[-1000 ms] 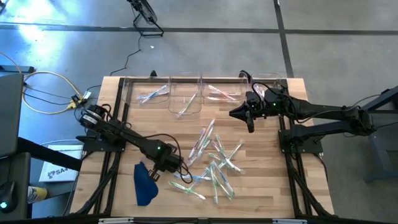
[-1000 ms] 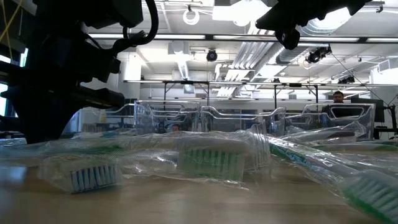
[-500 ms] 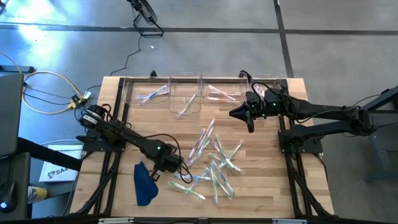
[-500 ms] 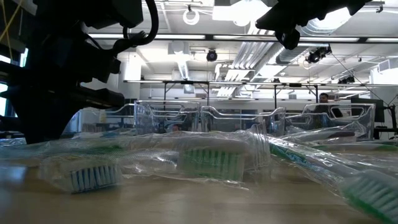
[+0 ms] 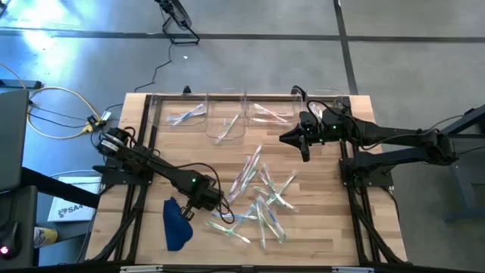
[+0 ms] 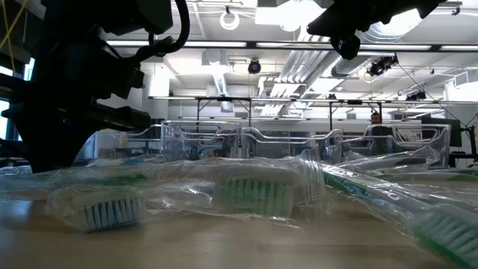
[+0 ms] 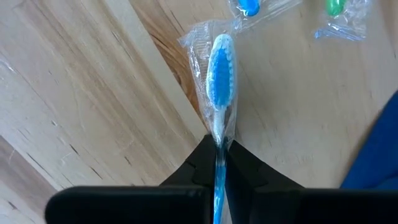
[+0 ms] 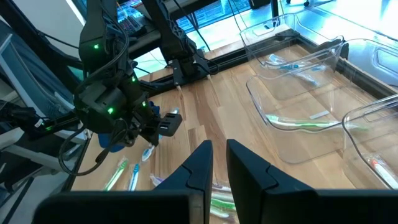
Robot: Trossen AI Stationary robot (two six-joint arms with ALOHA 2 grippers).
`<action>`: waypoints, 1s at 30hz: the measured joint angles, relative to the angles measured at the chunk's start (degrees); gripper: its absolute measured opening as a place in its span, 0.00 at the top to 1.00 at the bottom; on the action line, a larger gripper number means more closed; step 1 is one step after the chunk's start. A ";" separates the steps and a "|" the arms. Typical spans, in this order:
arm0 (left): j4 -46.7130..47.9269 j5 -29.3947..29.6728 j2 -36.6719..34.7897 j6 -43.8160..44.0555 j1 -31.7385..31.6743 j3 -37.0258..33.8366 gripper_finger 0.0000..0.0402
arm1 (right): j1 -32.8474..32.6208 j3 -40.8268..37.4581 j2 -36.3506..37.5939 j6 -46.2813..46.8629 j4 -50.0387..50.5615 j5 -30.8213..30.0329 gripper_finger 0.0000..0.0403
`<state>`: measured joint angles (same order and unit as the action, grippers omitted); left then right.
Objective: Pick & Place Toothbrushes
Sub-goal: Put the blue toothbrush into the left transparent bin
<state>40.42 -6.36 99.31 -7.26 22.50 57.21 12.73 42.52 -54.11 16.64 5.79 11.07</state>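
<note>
Many toothbrushes in clear wrappers (image 5: 258, 199) lie loose on the wooden table's middle (image 6: 250, 190). My left gripper (image 5: 206, 203) stands over the pile's left edge, pointing down, shut on a blue toothbrush (image 7: 221, 68). It also shows in the right wrist view as my left gripper (image 8: 152, 138). My right gripper (image 5: 305, 145) hangs high in front of the bins. Its fingers are nearly together, and nothing is between my right gripper's fingers (image 8: 219, 163). A few toothbrushes (image 5: 186, 115) lie in the clear bins. My left gripper pinches the blue toothbrush through its wrapper, at the neck just behind the head (image 7: 218, 135), between its two fingers. The fingers come from above and hold the brush from either side. Whether the head touches the table below them (image 8: 147, 154) I cannot tell.
Clear plastic bins (image 5: 226, 121) stand in a row along the table's far edge (image 8: 298, 93). A dark blue cloth (image 5: 176, 224) lies near the front left, beside my left gripper. Bare wood shows at the near right and in front of the bins.
</note>
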 joint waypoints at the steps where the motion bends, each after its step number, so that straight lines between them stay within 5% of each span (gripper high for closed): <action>1: -0.02 -0.13 0.00 0.21 0.00 -0.02 0.97 | 0.00 0.00 0.00 0.00 0.02 0.00 0.90; 30: 3.00 -2.08 -0.10 -1.81 -4.08 4.46 0.99 | 0.02 0.00 0.00 -0.46 -0.33 0.27 0.90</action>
<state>43.42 -8.44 99.21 -9.06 18.42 61.67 12.75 42.52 -54.11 16.19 5.45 11.34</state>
